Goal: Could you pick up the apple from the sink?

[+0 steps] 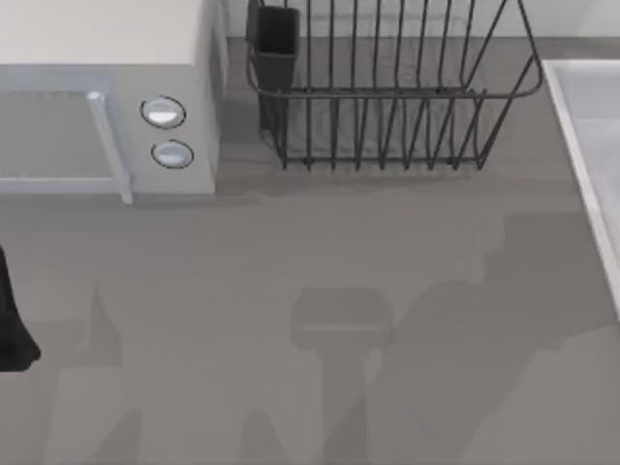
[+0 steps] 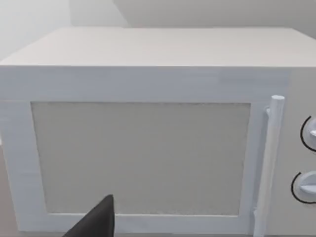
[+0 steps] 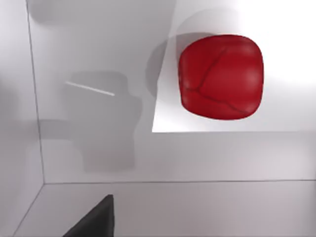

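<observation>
The apple (image 3: 220,76) is glossy red and rounded, and it rests on the pale floor of the sink (image 3: 89,54) in the right wrist view. My right gripper (image 3: 96,221) shows as a dark tip above the basin, apart from the apple. In the top view the sink's light rim (image 1: 573,136) runs along the right edge. My left arm (image 1: 12,329) sits at the far left edge of the table. In the left wrist view, my left gripper (image 2: 96,222) is a dark tip facing the microwave door.
A white microwave (image 1: 107,97) with a handle and two knobs stands at the back left. A dark wire dish rack (image 1: 387,87) with a black cup holder stands at the back middle. The grey counter (image 1: 320,320) stretches between them and the sink.
</observation>
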`<action>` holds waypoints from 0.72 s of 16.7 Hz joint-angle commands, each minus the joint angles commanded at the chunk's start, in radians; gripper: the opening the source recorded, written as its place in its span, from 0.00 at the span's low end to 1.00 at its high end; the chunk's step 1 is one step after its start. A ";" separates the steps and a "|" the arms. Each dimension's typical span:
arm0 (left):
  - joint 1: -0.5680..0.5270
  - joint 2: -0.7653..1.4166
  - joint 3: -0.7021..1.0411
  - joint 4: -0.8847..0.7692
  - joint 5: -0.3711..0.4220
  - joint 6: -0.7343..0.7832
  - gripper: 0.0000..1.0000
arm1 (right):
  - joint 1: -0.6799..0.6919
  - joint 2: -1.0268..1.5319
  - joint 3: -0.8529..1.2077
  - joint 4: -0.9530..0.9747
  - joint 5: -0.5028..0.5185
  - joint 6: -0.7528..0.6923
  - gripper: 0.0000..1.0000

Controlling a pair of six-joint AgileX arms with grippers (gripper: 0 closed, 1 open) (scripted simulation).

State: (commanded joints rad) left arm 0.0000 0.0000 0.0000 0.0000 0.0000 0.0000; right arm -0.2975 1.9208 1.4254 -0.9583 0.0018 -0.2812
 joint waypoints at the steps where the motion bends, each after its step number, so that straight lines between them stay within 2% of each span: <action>1: 0.000 0.000 0.000 0.000 0.000 0.000 1.00 | -0.008 0.052 0.039 -0.026 0.000 -0.008 1.00; 5: 0.000 0.000 0.000 0.000 0.000 0.000 1.00 | -0.025 0.155 0.117 -0.079 0.000 -0.023 1.00; 12: 0.000 0.000 0.000 0.000 0.000 0.000 1.00 | -0.020 0.181 0.097 -0.039 0.001 -0.022 1.00</action>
State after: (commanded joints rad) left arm 0.0000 0.0000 0.0000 0.0000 0.0000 0.0000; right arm -0.3172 2.1020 1.5227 -0.9976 0.0024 -0.3032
